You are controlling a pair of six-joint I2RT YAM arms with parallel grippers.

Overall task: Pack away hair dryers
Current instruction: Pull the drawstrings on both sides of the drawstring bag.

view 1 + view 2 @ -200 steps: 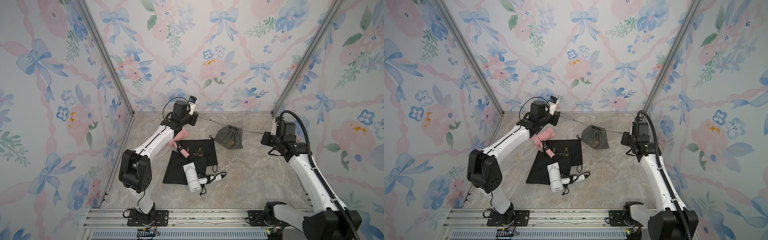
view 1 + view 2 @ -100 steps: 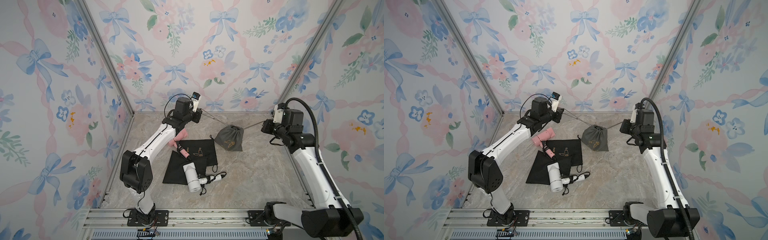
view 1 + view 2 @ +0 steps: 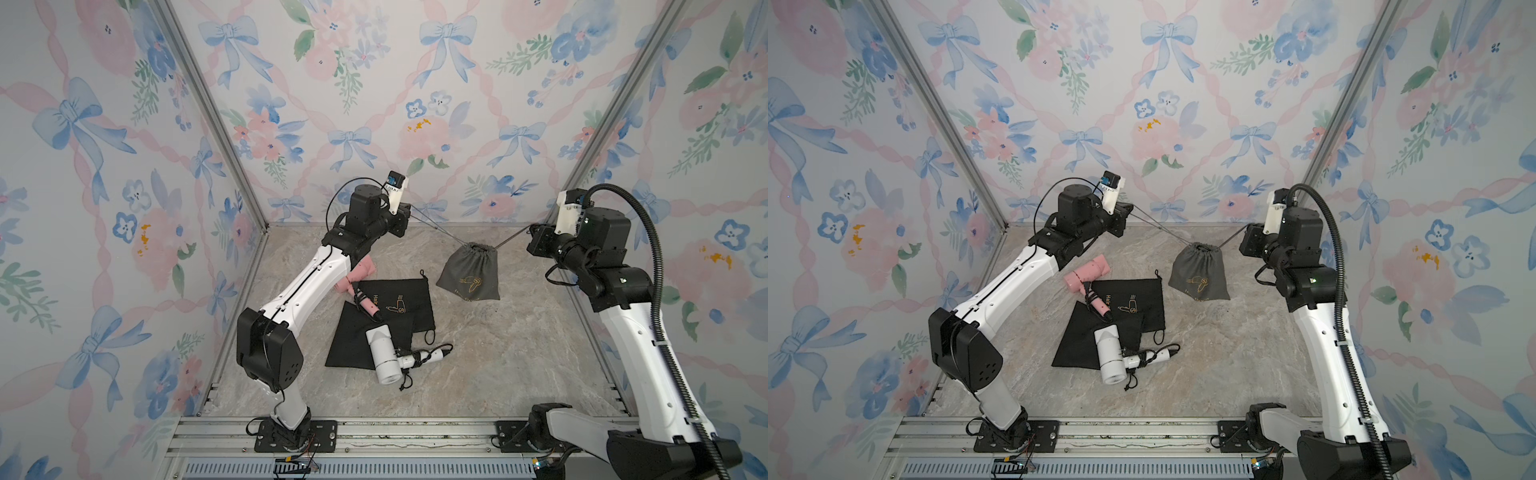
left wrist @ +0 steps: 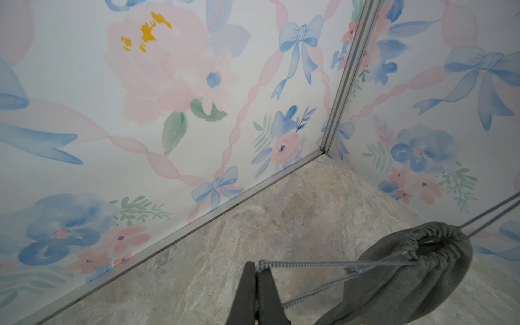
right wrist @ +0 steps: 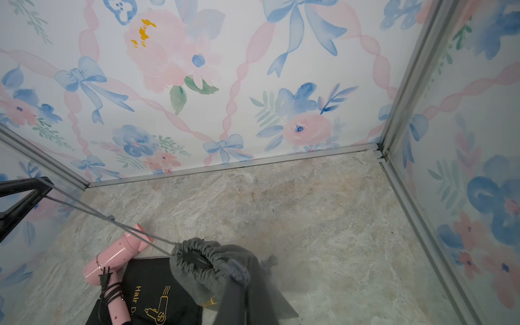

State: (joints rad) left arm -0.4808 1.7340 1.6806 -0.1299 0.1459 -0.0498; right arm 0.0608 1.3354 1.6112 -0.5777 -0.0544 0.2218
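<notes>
Cords [image 4: 332, 264] taut, grey pouch [image 3: 469, 272] slung between the arms.
The left gripper [image 4: 254, 266] and right gripper [image 3: 533, 232], each clamped shut on a cord, hold it from opposite sides. The pink dryer [image 3: 1086, 270] and white dryer [image 3: 384, 353] lie on the tabletop [image 3: 498, 353], nearer the left arm.

We see a grey pouch [image 3: 468, 276], gold emblem, at two o'clock; black pouches [image 3: 405, 297], one gold-printed, mid-floor; a pink dryer [image 3: 1087, 269] at ten; a white dryer [image 3: 384, 355] at seven; pastel bow-and-flower walls [image 3: 374, 83]; marbled beige-grey floor [image 3: 498, 353].
</notes>
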